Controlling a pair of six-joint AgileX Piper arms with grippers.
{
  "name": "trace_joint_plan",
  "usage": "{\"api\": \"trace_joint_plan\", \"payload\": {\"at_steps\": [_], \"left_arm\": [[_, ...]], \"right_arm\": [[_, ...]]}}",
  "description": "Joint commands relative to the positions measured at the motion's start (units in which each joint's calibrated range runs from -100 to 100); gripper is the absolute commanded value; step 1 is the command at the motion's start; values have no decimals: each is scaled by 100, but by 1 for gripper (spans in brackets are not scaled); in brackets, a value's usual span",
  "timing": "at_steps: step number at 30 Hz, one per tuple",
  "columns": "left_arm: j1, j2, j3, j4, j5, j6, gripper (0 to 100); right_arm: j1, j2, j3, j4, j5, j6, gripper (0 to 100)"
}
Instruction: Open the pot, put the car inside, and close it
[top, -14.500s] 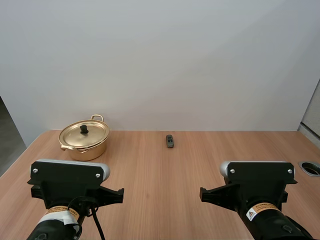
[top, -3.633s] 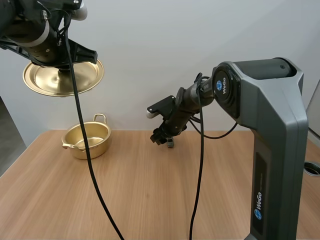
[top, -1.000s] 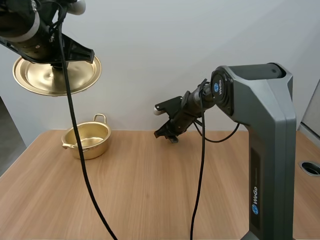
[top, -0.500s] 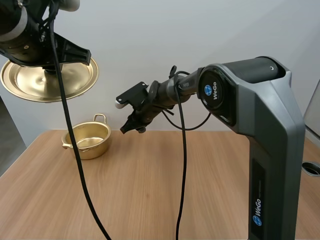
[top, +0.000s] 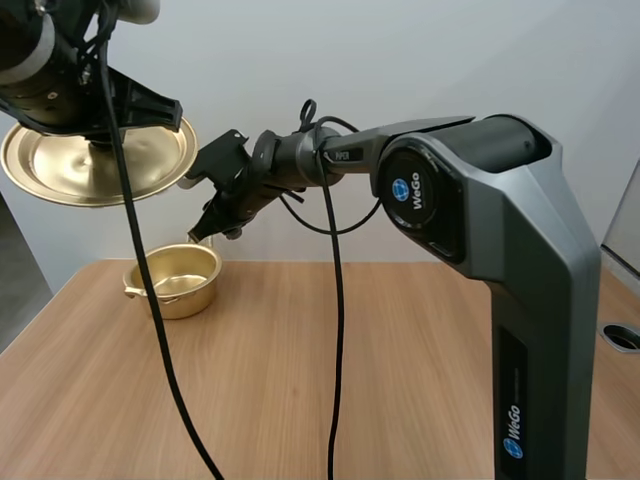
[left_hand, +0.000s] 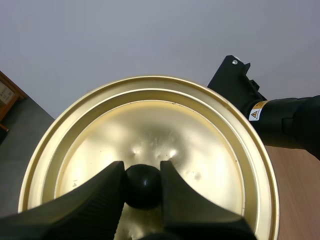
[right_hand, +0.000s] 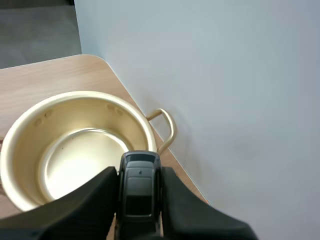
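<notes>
R gripper (top: 209, 231) grips the car (right_hand: 139, 195) tight, just over the far rim of the pot (top: 178, 296), which sits at the far-left corner of the table (top: 380, 360). L gripper (left_hand: 141, 169) is clamped on the knob (left_hand: 142, 187) of the lid (left_hand: 200, 145), high and clear. Rec: centre the car over the opening and lower it inside before releasing, w/o clipping the rim.

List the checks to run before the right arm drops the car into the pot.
1. ok: pot uncovered and upright on the table.
2. ok: pot interior empty, per the right wrist view.
3. ok: car pinched in the right jaws.
4. ok: lid held high, clear of the pot, left jaws on its knob.
5. not ok: car looks to be by the rim near the handle, not over the middle.
6. cannot tell: drop height.
</notes>
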Motion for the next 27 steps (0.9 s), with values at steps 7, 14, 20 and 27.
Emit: {"api": "trace_joint_plan", "payload": {"at_steps": [7,14,20,27], "left_arm": [[1,-3,-7,0,31,0,0],[1,-3,-7,0,84,-31,0],[1,-3,-7,-18,86,-31,0],[1,-3,-7,-65,86,-31,0]], "right_arm": [[194,443,-448,60,237,-125,0],[213,925,-917,143,275,-125,0],[221,1335,-1554,430,748,-125,0],[296,1767,-2071,394,1032,-125,0]]}}
